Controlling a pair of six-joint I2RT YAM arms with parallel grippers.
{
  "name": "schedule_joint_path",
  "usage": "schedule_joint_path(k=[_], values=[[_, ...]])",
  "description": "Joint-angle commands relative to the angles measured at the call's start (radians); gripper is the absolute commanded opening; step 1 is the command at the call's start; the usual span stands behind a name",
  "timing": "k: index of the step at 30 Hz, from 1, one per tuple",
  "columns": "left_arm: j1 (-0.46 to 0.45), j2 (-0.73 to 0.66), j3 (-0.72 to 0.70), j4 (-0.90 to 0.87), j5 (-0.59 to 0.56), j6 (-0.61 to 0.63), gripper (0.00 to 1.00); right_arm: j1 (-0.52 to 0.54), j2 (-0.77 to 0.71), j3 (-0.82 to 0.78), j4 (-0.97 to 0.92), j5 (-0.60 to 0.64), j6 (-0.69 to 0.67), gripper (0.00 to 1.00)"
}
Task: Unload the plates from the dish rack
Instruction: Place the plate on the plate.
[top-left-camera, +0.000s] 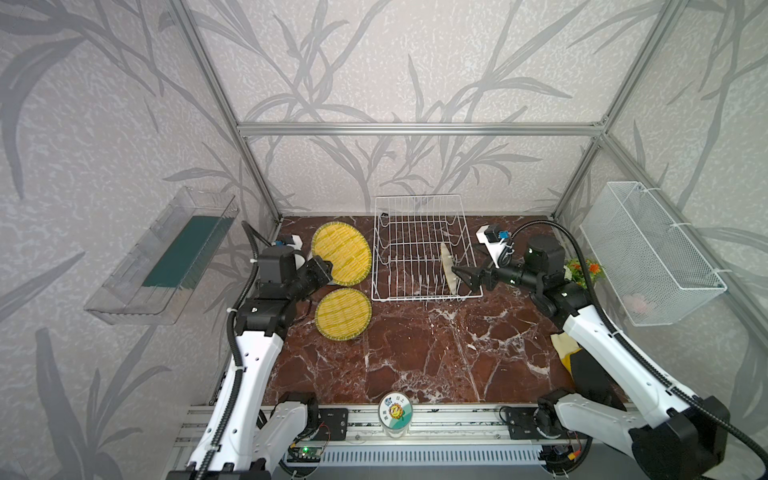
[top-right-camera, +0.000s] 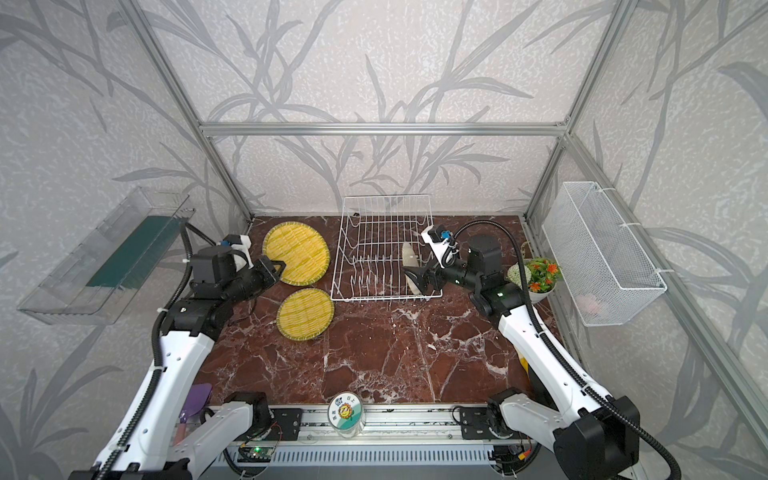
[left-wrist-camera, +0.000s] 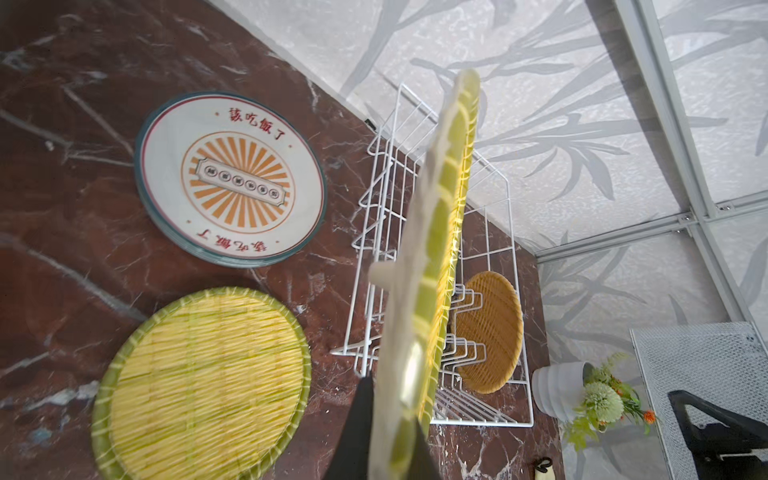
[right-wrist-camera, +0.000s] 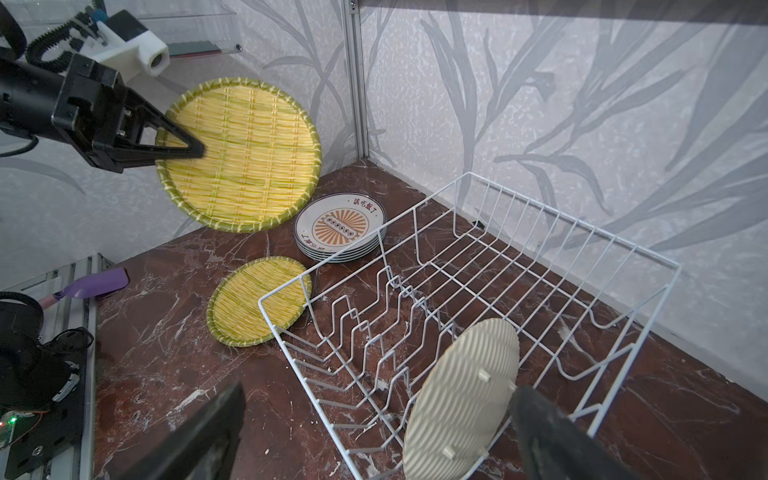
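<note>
Writing on plates: the top of the stack of ceramic plates carries the red characters 該吃飯了 along its rim. They are repeated upside down on the opposite rim, around an orange sunburst. The small characters in the central plaque are too fine to read.
Writing on jar: the lid of the clear jar at the near edge shows a cartoon sunflower and characters that look like 日上; the rest is too small.
Left gripper: the left gripper is pinched on the rim of the large woven plate. It holds the plate tilted in the air at the far left, clear of the marble table.
Right gripper: the right gripper has its jaws spread wide at the near right corner of the dish rack, one on each side of the tan wicker plate, not squeezing it.
Rack contents: the tan wicker plate stands on edge between the prongs, the only plate in the rack.
Unloaded: the smaller woven plate lies flat just left of the rack; the ceramic stack sits farther back on the same side.
Wrist views only: in both top views the held plate and the left arm cover the ceramic stack, while both wrist views show it.
Two faces: the left wrist view shows the tan plate's orange-brown woven face. The right wrist view shows its pale ribbed underside with small pegs.
Edge-on: the left wrist view sees the held plate edge on and blurred.
Side items: a purple spatula lies at the near left, and a flower pot stands right of the rack.
</note>
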Motion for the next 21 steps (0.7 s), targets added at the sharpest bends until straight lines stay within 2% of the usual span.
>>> schedule_joint_path(k=[1, 9, 21], values=[[0.013, -0.058, -0.027, -0.059, -0.046, -0.037, 0.0, 0.011, -0.035, -0.006, 0.0, 0.01, 0.002, 0.99], [0.073, -0.152, -0.201, -0.052, -0.066, -0.156, 0.0, 0.018, -0.058, -0.013, 0.005, 0.024, 0.021, 0.99], [0.103, -0.162, -0.441, 0.141, 0.048, -0.238, 0.0, 0.04, -0.018, -0.016, -0.02, -0.037, -0.016, 0.99]])
